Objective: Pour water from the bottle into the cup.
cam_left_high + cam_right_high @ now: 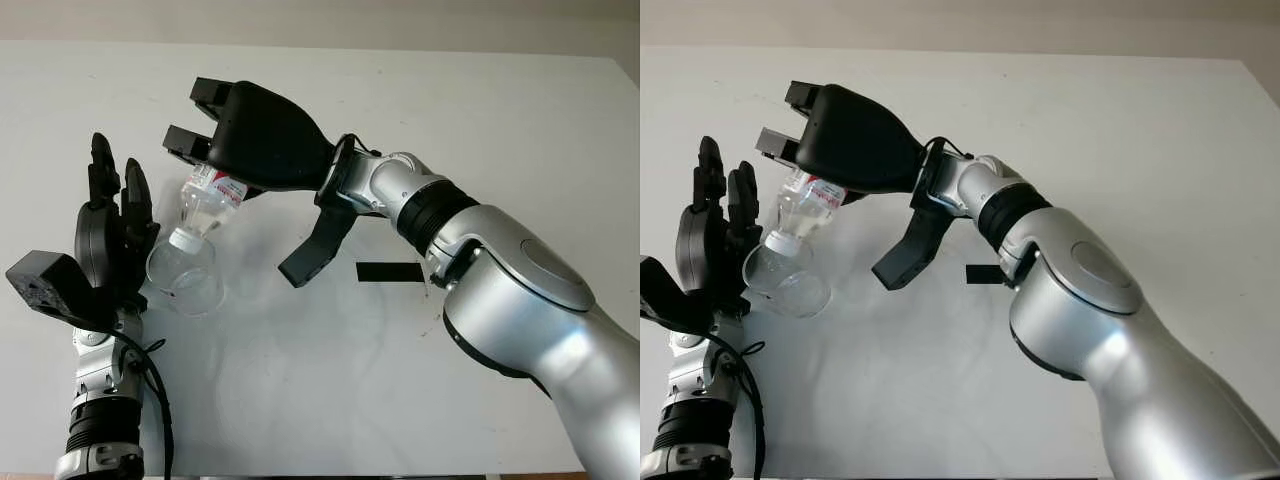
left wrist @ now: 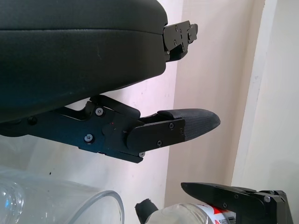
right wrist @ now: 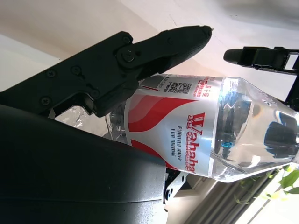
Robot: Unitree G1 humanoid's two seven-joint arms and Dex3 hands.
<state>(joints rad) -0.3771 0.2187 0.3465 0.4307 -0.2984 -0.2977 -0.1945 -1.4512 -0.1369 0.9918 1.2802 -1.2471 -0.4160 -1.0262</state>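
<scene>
The bottle (image 1: pixel 208 203) is gripped in the right hand (image 1: pixel 255 135), fingers wrapped round its red-and-white label, and it's tipped steeply so the white cap end is pointed down into the cup (image 1: pixel 185 275). The clear cup stands upright on the table beside the open left hand (image 1: pixel 105 235), with the bottle's neck right at its rim. A strip of black tape (image 1: pixel 388 271) is seen on the white table (image 1: pixel 330 380), well off to the cup's right.

Clear bottle (image 3: pixel 243 135), red-and-white label (image 3: pixel 180 128); clear cup (image 1: pixel 185 278); white table (image 1: pixel 330 380)
</scene>
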